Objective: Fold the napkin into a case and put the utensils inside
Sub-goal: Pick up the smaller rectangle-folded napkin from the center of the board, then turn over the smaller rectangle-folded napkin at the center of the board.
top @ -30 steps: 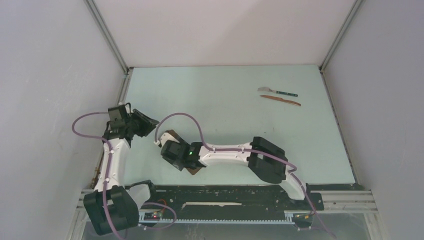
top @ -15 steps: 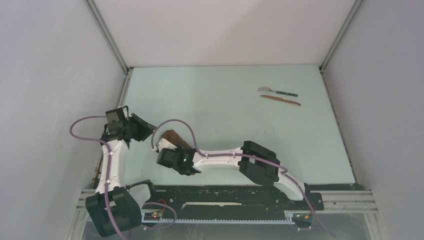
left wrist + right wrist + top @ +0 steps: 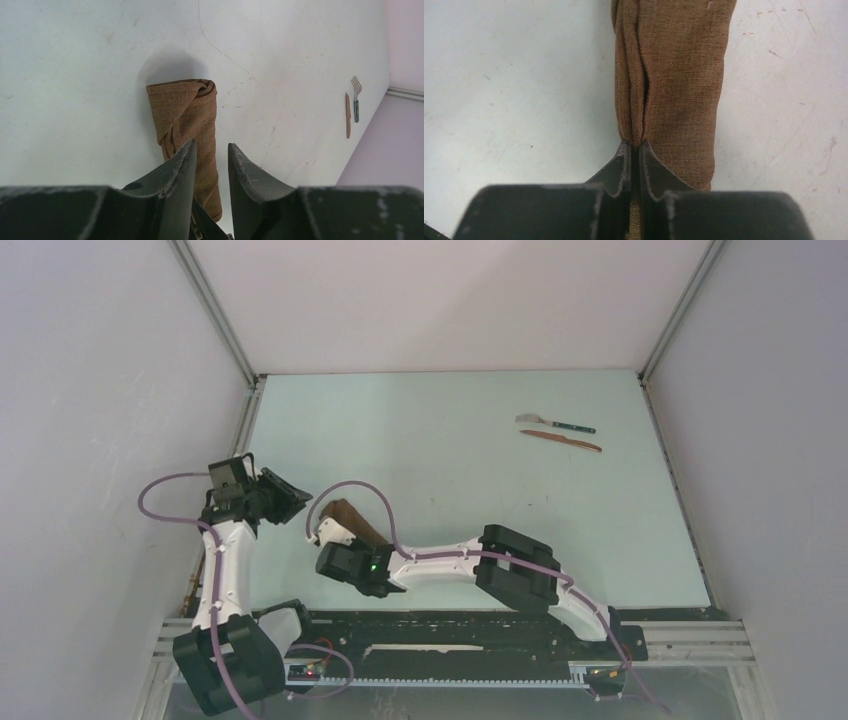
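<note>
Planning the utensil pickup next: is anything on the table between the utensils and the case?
Nothing visible: only bare table lies between the utensils, far right, and the case, pinched by the right tool.

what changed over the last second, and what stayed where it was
The right gripper lowered and turned slightly, its fingers shut on a fold of the case, so more of the cloth's far end now shows from above. The left gripper, open, drew back slightly toward the near edge. The fork and brown knife stayed put.
</note>
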You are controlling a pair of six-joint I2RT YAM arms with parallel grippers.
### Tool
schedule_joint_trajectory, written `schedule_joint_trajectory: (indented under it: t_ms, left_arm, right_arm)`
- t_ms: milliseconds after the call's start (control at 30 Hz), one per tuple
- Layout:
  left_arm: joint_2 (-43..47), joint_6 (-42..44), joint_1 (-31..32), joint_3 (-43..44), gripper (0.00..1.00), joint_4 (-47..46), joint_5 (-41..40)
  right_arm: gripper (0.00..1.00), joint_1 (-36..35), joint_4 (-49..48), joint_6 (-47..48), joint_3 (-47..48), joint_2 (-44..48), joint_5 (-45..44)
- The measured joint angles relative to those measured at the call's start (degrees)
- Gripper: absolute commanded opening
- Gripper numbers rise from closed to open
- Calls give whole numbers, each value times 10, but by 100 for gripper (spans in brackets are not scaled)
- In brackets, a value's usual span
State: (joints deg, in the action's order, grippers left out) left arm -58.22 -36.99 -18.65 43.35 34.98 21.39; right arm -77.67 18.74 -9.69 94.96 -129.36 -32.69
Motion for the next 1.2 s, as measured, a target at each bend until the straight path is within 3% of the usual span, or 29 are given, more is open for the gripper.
schedule_joint_trajectory:
  t_ms: [133, 200, 333, 400, 567, 767, 900, 1000, 1100, 1200]
  left_arm:
    - [5, 7, 0, 0, 38, 2, 1]
    - [10, 14, -1, 0, 39, 3, 4]
    - [19, 28, -1, 0, 39, 1, 27]
    - [21, 34, -1, 0, 39, -1, 43]
    - [21, 44, -1, 0, 40, -2, 72]
    - [21, 45, 12, 0, 44, -5, 94]
    - [9, 45, 54, 0, 46, -17, 104]
    - [-19, 45, 111, 3, 47, -34, 118]
    - [-59, 45, 176, 14, 47, -45, 124]
    - [-100, 44, 245, 22, 46, -64, 124]
  right_arm:
    - [0, 3, -5, 0, -10, 10, 9]
    - [0, 12, -6, -2, -29, 31, 54]
    - [0, 59, -7, -41, -83, 99, 225]
    - [0, 105, -39, -80, -127, 138, 351]
    - [0, 237, -221, -224, -278, 186, 620]
    - [0, 324, -512, -447, -449, 162, 807]
    - [11, 366, -621, -515, -492, 122, 866]
    - [24, 410, -645, -522, -511, 119, 895]
    - [48, 455, -588, -479, -507, 122, 906]
    - [60, 501, -437, -379, -501, 155, 883]
